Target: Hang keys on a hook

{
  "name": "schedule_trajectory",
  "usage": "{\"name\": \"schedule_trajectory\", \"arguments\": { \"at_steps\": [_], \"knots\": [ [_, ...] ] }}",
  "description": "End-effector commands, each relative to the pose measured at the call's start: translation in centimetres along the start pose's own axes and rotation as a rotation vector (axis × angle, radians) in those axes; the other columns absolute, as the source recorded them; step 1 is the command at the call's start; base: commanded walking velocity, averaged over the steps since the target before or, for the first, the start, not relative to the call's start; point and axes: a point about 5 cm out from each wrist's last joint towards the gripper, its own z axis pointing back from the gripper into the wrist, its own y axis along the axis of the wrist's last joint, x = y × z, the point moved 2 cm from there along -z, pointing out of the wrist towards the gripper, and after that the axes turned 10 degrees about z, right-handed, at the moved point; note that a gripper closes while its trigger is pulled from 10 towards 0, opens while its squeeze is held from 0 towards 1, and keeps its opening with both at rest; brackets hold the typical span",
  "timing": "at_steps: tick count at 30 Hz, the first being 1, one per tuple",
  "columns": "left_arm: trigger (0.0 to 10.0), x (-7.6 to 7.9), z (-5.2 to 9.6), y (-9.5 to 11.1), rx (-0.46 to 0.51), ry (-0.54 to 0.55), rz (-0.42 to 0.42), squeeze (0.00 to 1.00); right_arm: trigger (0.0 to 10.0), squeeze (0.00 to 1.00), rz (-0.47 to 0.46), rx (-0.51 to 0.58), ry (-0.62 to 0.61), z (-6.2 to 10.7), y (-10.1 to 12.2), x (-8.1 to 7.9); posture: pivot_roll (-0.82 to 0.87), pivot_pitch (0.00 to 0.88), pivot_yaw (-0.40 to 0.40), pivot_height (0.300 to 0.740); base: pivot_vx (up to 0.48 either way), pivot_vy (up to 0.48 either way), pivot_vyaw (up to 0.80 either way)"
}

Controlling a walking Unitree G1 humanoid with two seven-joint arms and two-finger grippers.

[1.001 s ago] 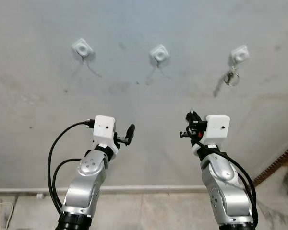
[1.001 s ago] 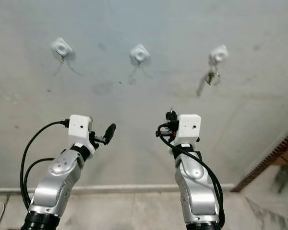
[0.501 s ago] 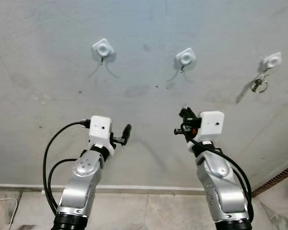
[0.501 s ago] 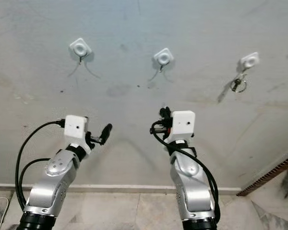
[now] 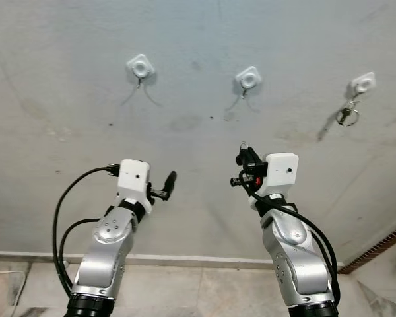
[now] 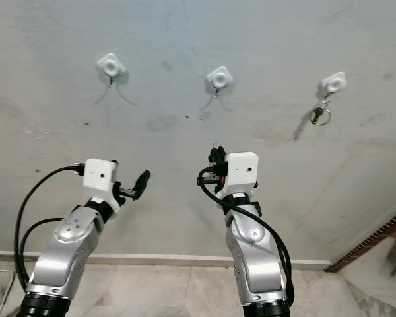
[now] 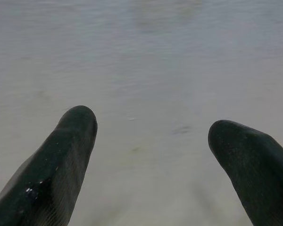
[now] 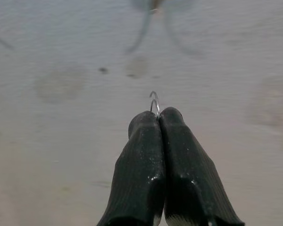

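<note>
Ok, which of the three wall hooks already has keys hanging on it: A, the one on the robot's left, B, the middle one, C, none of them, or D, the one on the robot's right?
D: a key ring hangs under the right hook, while the left hook and middle hook are bare.
</note>
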Motion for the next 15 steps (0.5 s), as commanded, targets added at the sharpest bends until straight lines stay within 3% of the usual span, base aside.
{"name": "schedule_trajectory", "arguments": {
  "at_steps": [1, 5, 15],
  "knots": [
    [10.0, 0.83, -0.05, 0.25, 0.010, -0.031, 0.006, 0.00, 10.0, 0.00, 0.014, 0.019, -0.015, 0.15, 0.34, 0.52, 0.16, 0.000, -0.045, 0.740, 0.000, -0.379, 0.00],
    [10.0, 0.81, 0.02, 0.19, 0.008, -0.030, 0.008, 0.00, 10.0, 0.00, 0.013, 0.017, -0.018, 0.17, 0.30, 0.50, 0.16, 0.000, -0.046, 0.740, 0.000, -0.369, 0.00],
    [10.0, 0.38, 0.23, 0.30, 0.015, -0.006, 0.018, 0.00, 10.0, 0.00, 0.008, 0.012, -0.008, 0.28, 0.15, 0.27, 0.16, 0.000, -0.045, 0.740, 0.000, 0.000, 0.00]
  ]
}}
